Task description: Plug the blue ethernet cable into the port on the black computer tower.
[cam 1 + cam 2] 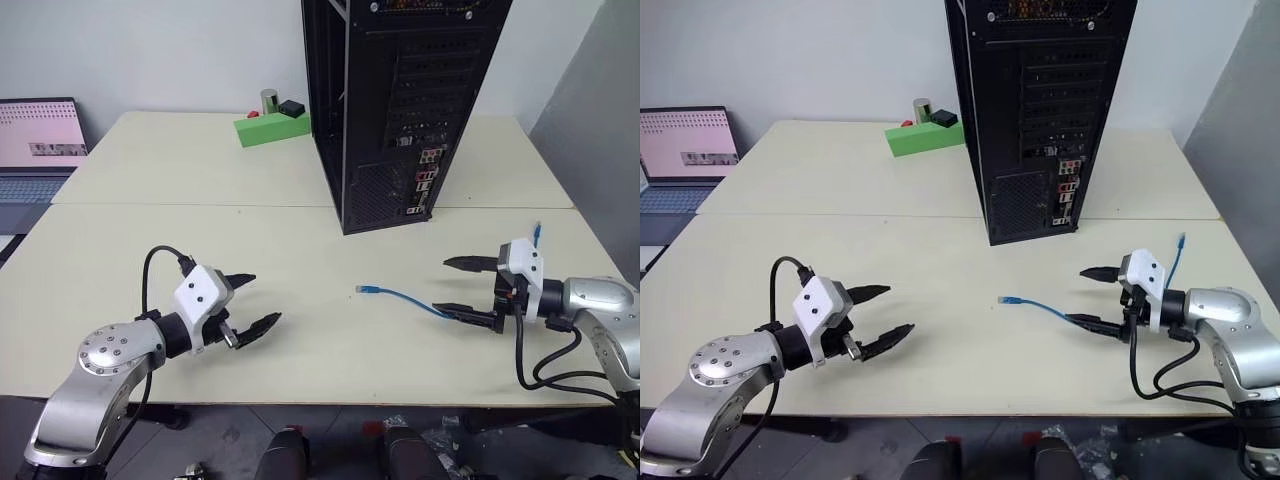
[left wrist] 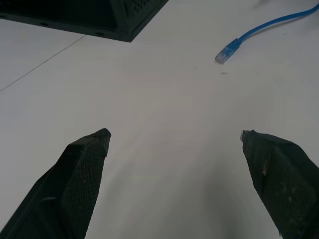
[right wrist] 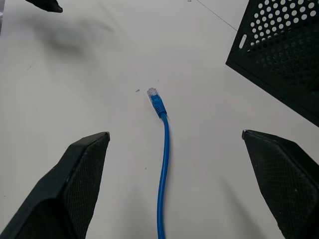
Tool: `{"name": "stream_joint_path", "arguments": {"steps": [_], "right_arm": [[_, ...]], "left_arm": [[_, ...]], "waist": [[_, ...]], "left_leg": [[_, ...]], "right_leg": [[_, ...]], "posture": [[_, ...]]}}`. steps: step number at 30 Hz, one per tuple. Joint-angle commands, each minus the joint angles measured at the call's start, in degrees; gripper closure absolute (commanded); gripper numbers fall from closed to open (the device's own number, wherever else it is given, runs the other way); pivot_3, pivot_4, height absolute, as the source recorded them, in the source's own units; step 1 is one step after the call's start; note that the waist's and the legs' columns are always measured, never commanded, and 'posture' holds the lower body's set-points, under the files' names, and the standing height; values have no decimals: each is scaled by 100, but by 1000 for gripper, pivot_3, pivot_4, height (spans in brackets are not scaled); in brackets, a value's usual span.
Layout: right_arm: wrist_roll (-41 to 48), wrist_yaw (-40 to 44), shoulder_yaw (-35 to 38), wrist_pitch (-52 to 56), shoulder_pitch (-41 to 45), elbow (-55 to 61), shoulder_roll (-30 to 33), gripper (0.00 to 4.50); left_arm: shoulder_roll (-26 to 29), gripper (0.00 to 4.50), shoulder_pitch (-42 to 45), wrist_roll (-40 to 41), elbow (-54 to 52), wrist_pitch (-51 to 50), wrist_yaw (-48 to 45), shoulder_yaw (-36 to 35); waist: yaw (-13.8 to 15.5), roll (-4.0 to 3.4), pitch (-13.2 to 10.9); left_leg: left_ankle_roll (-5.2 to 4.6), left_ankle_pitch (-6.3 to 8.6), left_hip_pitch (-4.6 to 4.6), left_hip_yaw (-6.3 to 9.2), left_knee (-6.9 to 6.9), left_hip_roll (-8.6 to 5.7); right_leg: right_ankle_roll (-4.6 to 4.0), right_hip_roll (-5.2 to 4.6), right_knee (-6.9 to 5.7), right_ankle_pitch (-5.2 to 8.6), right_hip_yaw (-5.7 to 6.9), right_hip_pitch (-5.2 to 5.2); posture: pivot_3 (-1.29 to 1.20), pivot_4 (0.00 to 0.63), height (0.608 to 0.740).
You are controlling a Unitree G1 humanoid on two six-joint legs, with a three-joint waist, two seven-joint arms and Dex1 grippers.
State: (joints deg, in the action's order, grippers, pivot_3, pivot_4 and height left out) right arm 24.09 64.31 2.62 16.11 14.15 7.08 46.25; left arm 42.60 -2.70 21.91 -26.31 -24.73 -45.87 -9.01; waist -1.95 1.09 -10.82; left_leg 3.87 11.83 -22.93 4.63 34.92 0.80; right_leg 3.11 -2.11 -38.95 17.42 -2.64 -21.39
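Both grippers wide open, holding nothing. Left gripper (image 1: 247, 304) hovers low over the cream table (image 1: 300, 240), fingers spread, pointing toward the table's middle; nothing sits between its fingers. Right gripper (image 1: 461, 288) also low over the table, fingers (image 3: 75, 184) spread far apart, pointing inward toward the left gripper. Blue ethernet cable (image 1: 405, 297) lies flat on the table, starting right at the right gripper: in the right wrist view the cord (image 3: 163, 174) runs up between the two open fingers without touching either, and its plug end lies ahead of the fingertips, loose on the tabletop. That plug end lies between the two grippers, nearer the right one, well ahead of the left fingertips. The other end of the cable sticks up behind the right gripper's white housing. Black computer tower (image 1: 400, 100) stands upright beyond both grippers, rear panel facing them, closer to the right gripper's side; connector cluster with the port (image 1: 430, 170) sits on the lower part of the panel, exact socket too small to make out. Green box (image 1: 272, 128) far past the left gripper, beside the tower. Laptop (image 1: 38, 150) off at the left gripper's outer side.
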Motion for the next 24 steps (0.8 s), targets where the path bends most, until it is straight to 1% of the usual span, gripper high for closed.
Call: {"name": "stream_joint_path", "arguments": {"steps": [1, 9, 13, 15, 20, 24], "right_arm": [[23, 65, 7, 12, 89, 85, 13, 0], [55, -22, -120, 187, 91, 288, -90, 0], [-95, -181, -340, 242, 141, 320, -286, 0], [-272, -284, -579, 199, 288, 211, -465, 0], [-821, -452, -1181, -99, 725, -442, -1038, 0], [-1260, -556, -1502, -604, 1142, -1367, -1512, 0]], "left_arm": [[135, 21, -74, 101, -268, 77, -162, -119], [269, 21, -81, -26, -265, 96, -271, 20], [292, 21, -128, -99, -187, 105, -333, 157], [244, 21, -110, -74, -207, 104, -329, 205], [191, 21, 2, -316, -1, 393, -328, 430], [164, 21, -1, -324, -9, 452, -370, 508]], "waist": [[0, 0, 0], [3, 1, 0], [0, 1, 0], [-1, 1, 0], [0, 1, 0], [1, 2, 0]], "left_leg": [[0, 0, 0, 0, 0, 0], [0, 0, 0, 0, 0, 0], [0, 0, 0, 0, 0, 1], [0, 0, 0, 0, 0, 1], [0, 0, 1, 1, 0, 2], [0, 0, 0, 0, 0, 1]], "right_leg": [[0, 0, 0, 0, 0, 0], [-1, 1, 1, 0, 1, 0], [-1, 1, 0, 0, 0, 0], [-1, 1, 0, 0, 0, -1], [-1, 3, -1, 0, 1, -2], [-1, 3, 0, 0, 1, -2]], "posture": [[0, 150, 740], [0, 150, 740], [0, 150, 740], [0, 150, 740], [0, 150, 740], [0, 150, 740]]}}
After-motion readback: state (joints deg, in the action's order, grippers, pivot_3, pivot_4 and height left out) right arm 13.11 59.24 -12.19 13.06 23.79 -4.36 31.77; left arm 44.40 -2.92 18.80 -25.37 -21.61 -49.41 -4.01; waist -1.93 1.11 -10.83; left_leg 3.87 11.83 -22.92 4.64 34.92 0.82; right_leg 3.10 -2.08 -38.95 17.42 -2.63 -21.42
